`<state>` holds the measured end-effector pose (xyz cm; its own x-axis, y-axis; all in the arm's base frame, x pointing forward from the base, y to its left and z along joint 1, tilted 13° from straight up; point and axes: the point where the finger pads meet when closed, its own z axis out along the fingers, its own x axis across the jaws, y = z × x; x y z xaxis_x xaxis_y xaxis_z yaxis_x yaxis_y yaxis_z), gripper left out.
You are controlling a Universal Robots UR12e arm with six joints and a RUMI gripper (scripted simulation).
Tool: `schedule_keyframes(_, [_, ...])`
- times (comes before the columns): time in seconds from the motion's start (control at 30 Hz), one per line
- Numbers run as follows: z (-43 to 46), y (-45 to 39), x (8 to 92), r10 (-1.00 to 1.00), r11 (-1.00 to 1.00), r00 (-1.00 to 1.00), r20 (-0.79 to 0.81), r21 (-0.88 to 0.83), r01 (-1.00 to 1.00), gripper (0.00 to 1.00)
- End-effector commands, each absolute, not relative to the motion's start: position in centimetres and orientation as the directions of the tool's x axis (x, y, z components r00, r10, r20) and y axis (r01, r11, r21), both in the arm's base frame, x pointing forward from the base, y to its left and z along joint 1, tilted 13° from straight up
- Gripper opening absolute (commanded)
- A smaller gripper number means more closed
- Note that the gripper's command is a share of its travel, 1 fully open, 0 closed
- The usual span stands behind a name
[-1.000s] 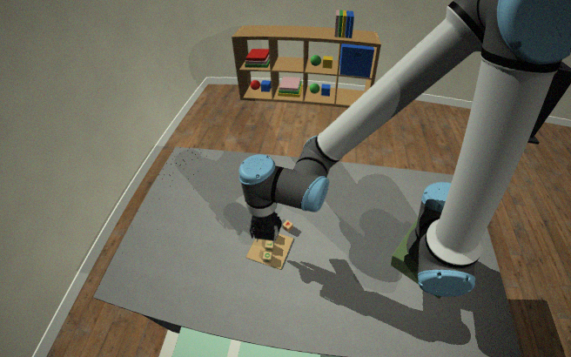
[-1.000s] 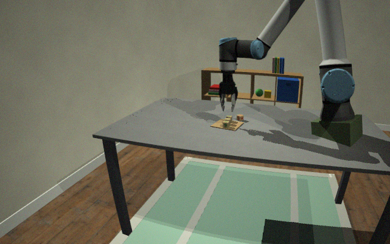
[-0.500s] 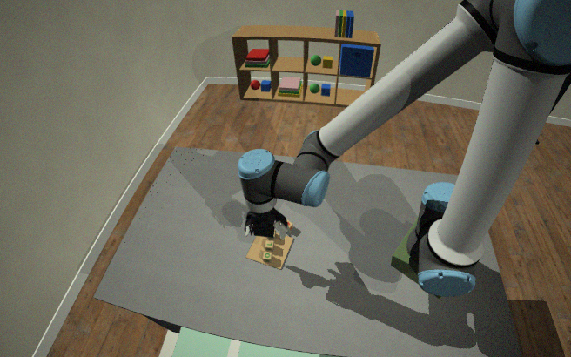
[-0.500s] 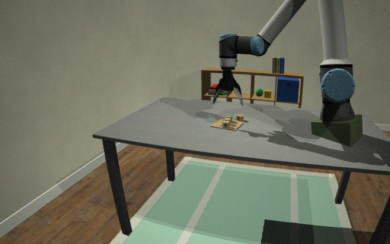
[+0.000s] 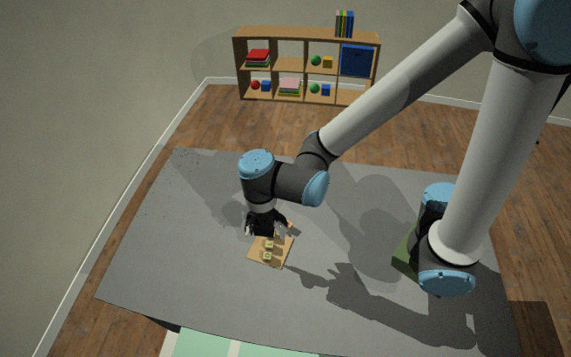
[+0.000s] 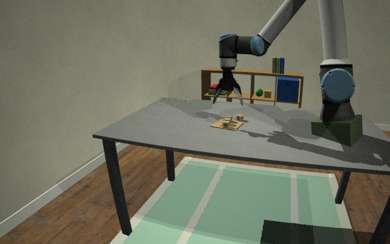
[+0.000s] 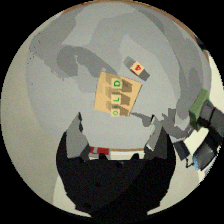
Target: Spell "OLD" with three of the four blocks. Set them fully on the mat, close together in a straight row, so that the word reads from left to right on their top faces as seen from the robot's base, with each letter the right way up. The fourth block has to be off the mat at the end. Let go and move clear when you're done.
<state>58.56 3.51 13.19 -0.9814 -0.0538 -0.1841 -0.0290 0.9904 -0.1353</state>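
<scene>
A tan mat lies on the grey table. Three wooden blocks with green letters stand on it in a close straight row: O, L and D. A fourth block with a red mark sits off the mat, just beyond its far corner. My gripper is open and empty, well above the row. In the top view the gripper hides the D block; the L and O show on the mat. The fourth block stands beside the mat.
The arm's base stands on a green block at the table's right side. A wooden shelf with toys stands against the far wall. The table edges are far from the mat.
</scene>
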Motion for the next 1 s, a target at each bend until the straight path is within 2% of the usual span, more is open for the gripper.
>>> schedule_keyframes(0.0, [13.3, 3.5, 58.6, -0.054, 0.99, -0.981, -0.185, -0.135, -0.029, 1.0])
schedule_keyframes(0.97, [21.9, 4.6, 56.9, -0.054, 0.99, -0.981, -0.185, -0.135, -0.029, 1.0])
